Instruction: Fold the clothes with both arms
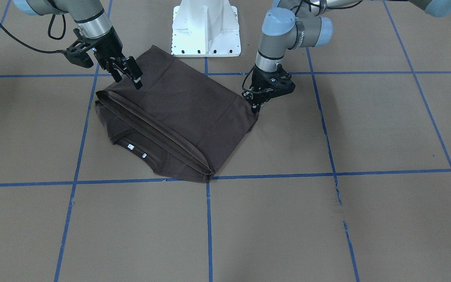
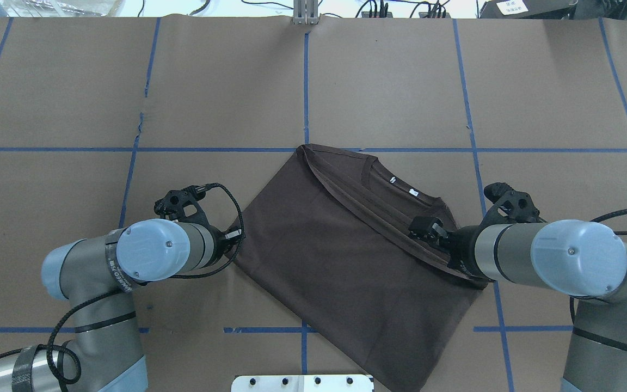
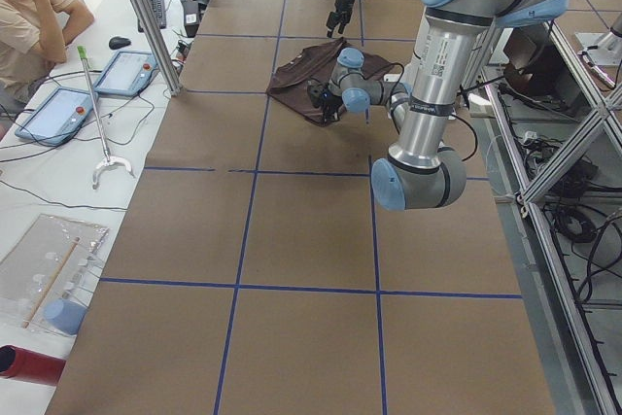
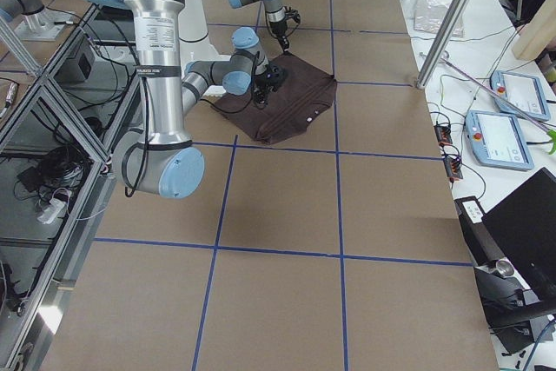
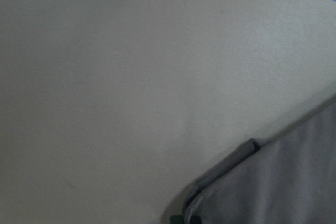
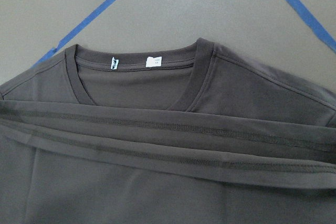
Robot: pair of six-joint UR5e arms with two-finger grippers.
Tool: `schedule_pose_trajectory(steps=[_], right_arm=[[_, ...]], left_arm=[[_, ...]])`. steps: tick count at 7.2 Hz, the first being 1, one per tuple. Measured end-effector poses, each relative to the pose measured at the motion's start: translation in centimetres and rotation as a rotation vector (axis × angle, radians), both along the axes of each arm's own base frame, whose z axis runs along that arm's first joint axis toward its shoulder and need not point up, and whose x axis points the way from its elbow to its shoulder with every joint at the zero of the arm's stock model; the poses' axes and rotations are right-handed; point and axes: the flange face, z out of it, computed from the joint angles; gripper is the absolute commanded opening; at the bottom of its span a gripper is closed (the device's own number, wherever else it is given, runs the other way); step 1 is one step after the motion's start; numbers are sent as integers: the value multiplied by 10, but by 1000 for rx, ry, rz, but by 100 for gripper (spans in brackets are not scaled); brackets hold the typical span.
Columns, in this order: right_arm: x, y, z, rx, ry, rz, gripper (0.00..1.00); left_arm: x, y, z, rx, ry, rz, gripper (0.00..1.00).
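Note:
The dark brown T-shirt (image 1: 186,105) lies diagonally on the brown table, folded so that its hem band (image 6: 168,145) sits just below the collar (image 6: 142,66) with its white labels. My left gripper (image 1: 254,106) is low at the shirt's fold corner (image 5: 231,171). Its fingertips (image 5: 181,218) show close together at the cloth's edge and seem shut on it. My right gripper (image 1: 127,78) hangs open just above the hem's end on the other side, holding nothing. Overhead, the left gripper (image 2: 233,236) and the right gripper (image 2: 425,227) flank the shirt (image 2: 324,256).
The white bolted pedestal (image 1: 206,27) stands just behind the shirt. Blue tape lines (image 1: 209,227) grid the brown tabletop. Past the table's far edge a seated person (image 3: 29,17), tablets (image 3: 126,70) and a metal post (image 3: 146,17) show in the side view.

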Motion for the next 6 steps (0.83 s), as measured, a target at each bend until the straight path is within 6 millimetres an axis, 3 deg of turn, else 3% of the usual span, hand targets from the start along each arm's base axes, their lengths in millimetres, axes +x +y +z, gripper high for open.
schedule_pose_trajectory(steps=[2,3,5,6], right_arm=[[0,0,0,0,0,1,100],[0,0,-1,0,-1,1,100],[-2,0,-9,9,-18,3,100],[-4,0,-13,14,-25,4,100]], left_arm=[[-4,-8,3,26,-28,9,0],[-18,-31,5,77,-55,12,0],[-59,-117,-14,166,-74,-66,0],[-64,-174,-26,190,-57,-118,0]])
